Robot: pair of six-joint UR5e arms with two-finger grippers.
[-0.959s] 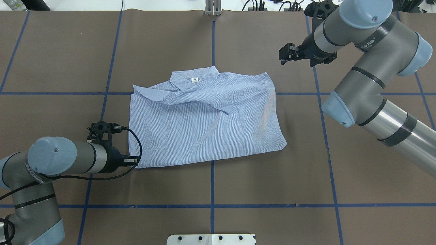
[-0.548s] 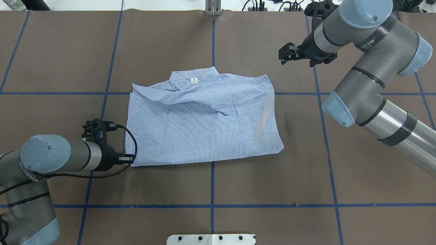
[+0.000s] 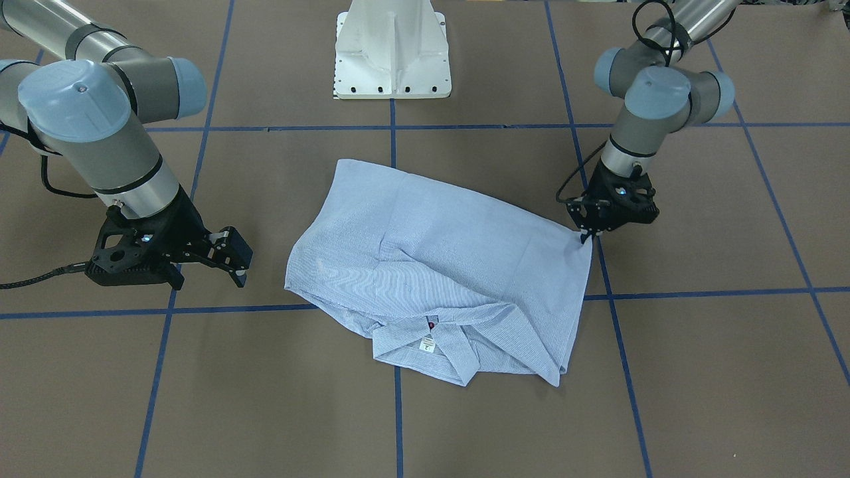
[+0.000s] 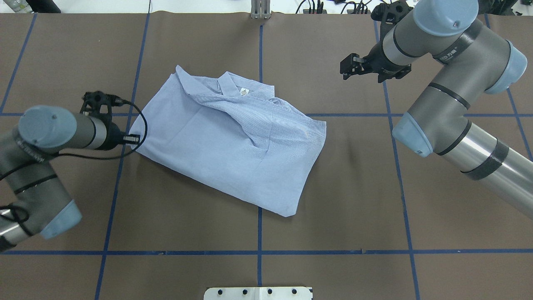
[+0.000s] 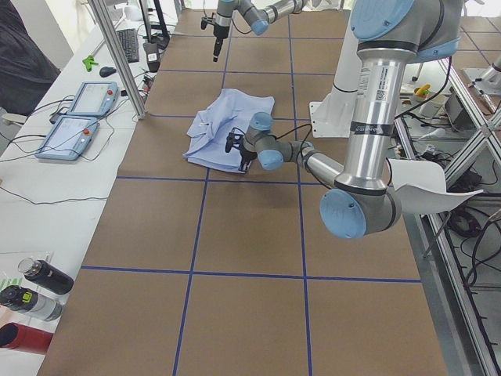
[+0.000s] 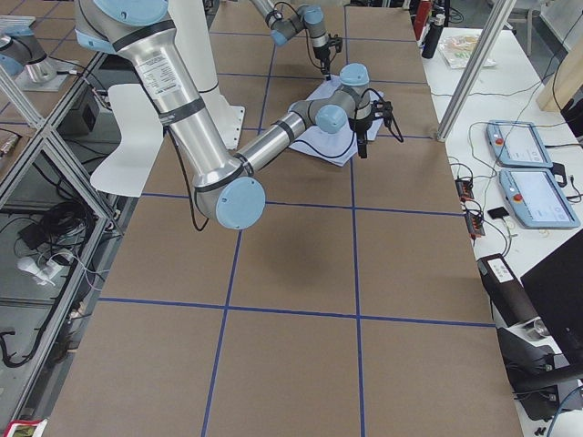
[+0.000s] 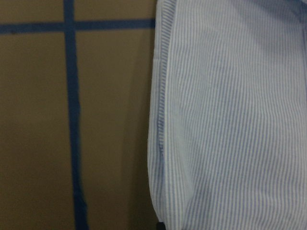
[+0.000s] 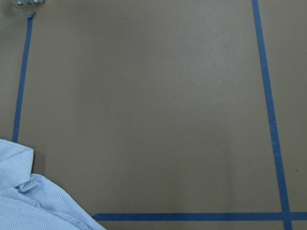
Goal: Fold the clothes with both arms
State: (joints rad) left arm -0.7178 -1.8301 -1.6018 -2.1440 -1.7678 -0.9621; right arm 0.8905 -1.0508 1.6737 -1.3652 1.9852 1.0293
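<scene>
Shirt (image 4: 233, 141) is lying folded on the worktop (image 4: 374, 187), left claw (image 3: 587, 237) gripping its corner; right claw (image 3: 234, 257) is hovering open, apart.

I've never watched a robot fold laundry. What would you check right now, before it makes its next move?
1. Hold: left end effector is shut on a corner of the shirt. Ok.
2. How much cloth is in that pinch: cannot tell.
3. Free hand: right end effector is open, holds nothing and is apart from the shirt. Ok.
4. Alignment: the shirt lies skewed to the blue tape lines. Not ok.
5. Flatness: diagonal creases run below the collar. Not ok.
6. The shirt rests on the table, all but the gripped corner. Ok.
</scene>
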